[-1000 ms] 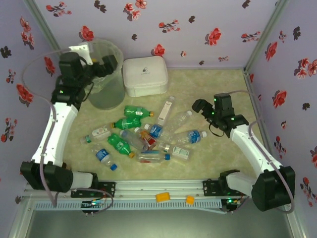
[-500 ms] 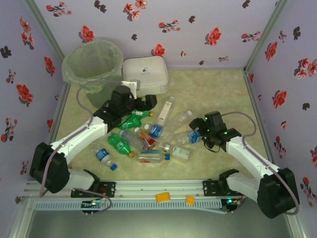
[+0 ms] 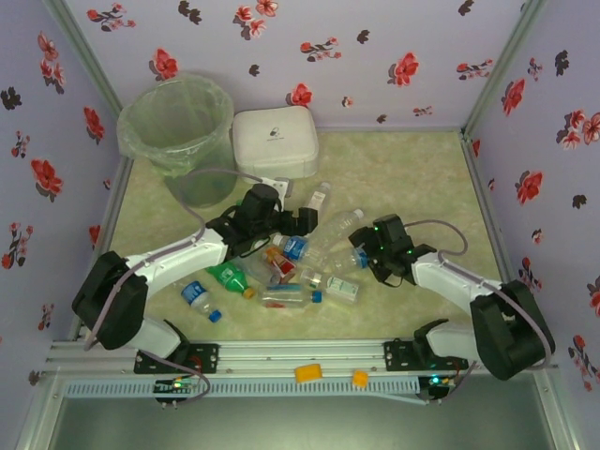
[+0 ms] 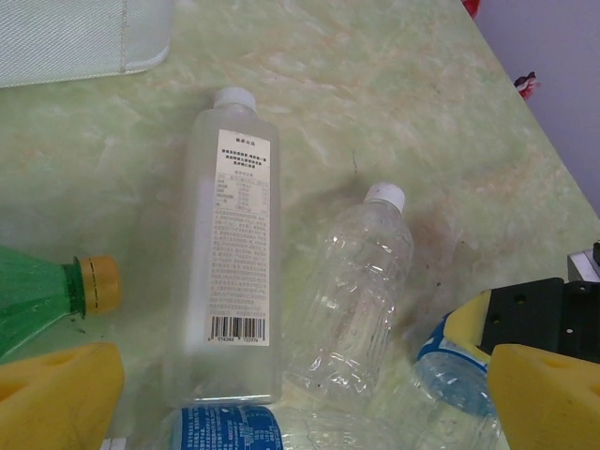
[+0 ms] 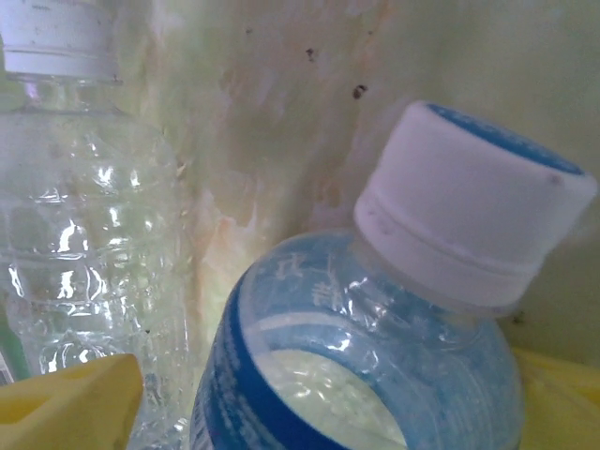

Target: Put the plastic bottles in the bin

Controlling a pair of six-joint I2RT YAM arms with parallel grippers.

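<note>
Several plastic bottles [image 3: 286, 274] lie heaped mid-table, green ones and clear ones. My left gripper [image 3: 298, 221] hovers open over the heap's far side. In its wrist view the gripper [image 4: 300, 375] spans a flat clear bottle with a white label [image 4: 234, 244], a ribbed clear bottle [image 4: 356, 300] and a blue-labelled one [image 4: 225, 427]; a green bottle with a yellow cap [image 4: 37, 300] lies left. My right gripper [image 3: 359, 255] is low at the heap's right. There the gripper [image 5: 328, 394] stands open around a blue-labelled, white-capped bottle [image 5: 375, 375]. The bin [image 3: 202, 178] stands far left.
A white rounded box [image 3: 274, 142] sits right of the bin against the back wall. Flowered walls close in the table on three sides. Two small orange and yellow pieces [image 3: 308, 372] rest on the front rail. Open tabletop [image 3: 412, 178] lies at the back right.
My left arm has swung from the bin down and right to the bottle heap. My right gripper has moved left and down onto the blue-labelled bottle.
</note>
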